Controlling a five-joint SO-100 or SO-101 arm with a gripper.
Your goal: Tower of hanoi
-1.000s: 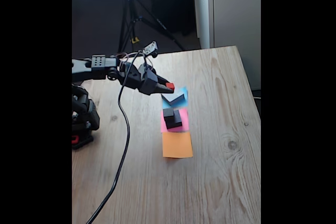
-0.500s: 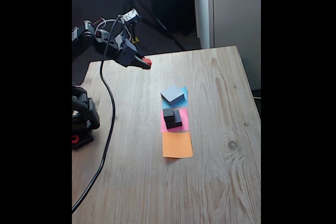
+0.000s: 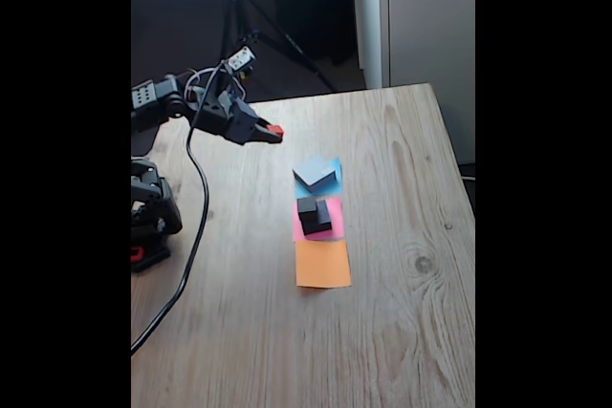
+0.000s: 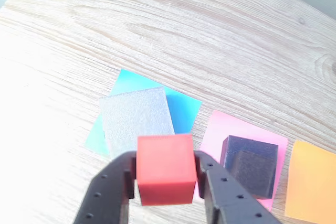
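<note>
We see the gripper [image 3: 273, 132] clamped on the red cube [image 4: 165, 168], raised at upper left of the fixed view; it has dropped slightly since the previous frame. The grey block [image 3: 316, 174] sits on blue paper [image 4: 181, 111], unchanged.

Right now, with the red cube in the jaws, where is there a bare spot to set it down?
The orange square is bare, next to the pink square, which is taken by the black block with the dark grey block on it. The grey block on the blue square has a bare top. The red cube is up in the gripper.
</note>
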